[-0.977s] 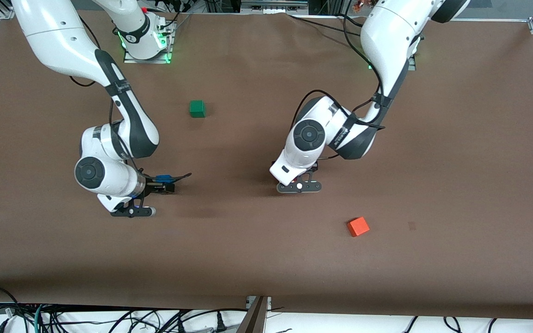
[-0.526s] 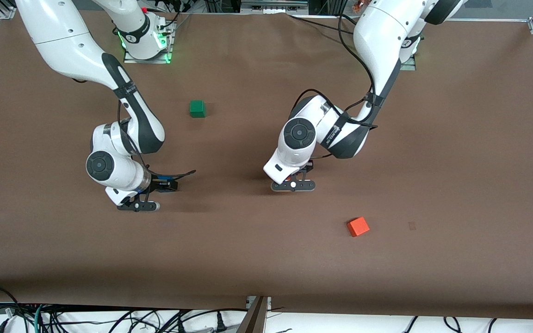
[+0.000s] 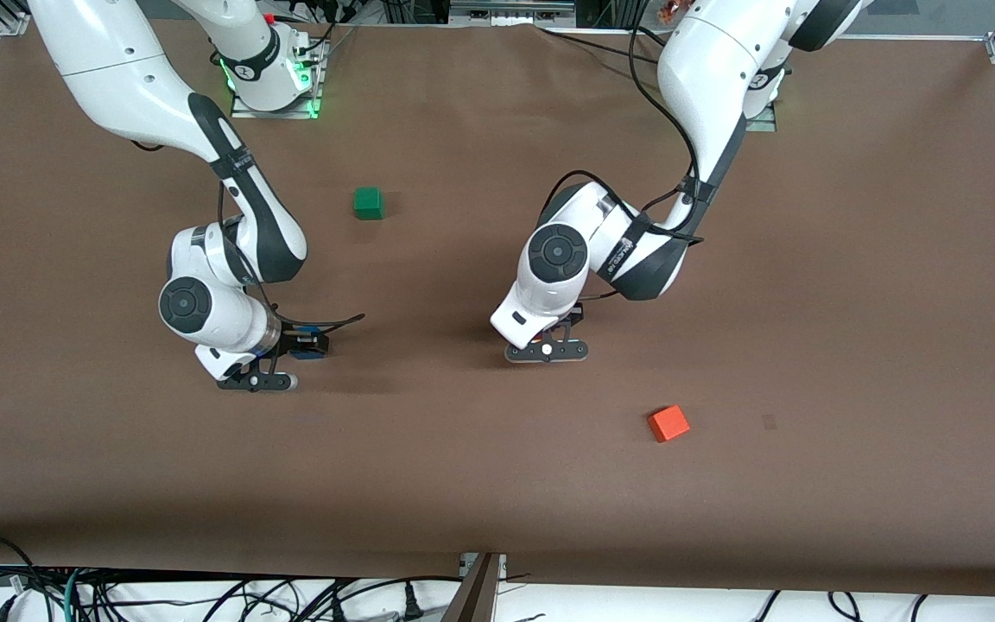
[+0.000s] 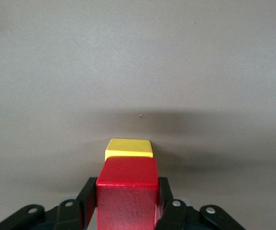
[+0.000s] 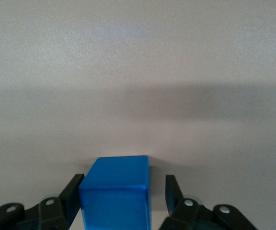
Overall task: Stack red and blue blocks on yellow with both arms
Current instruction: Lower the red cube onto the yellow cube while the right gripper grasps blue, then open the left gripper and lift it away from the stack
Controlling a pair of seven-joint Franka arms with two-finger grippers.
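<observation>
Your red block [image 4: 127, 191] is sitting upright and square between the fingers of the left gripper [image 4: 127, 206], which is clamping it at mid-table over the yellow cube [image 4: 128, 148]; you cannot tell whether the two are touching. Your blue block [image 5: 115, 190] is standing square, showing no long axis, inside the right gripper [image 5: 121, 199] toward the right arm's end. One finger is touching it and the other is standing clear, so the pincer is part-open.

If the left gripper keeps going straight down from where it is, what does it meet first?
The left gripper is shut on the red block, and the yellow block shows just past it. So the red block would likely land on the yellow one first, though the gap between them is unclear.
</observation>
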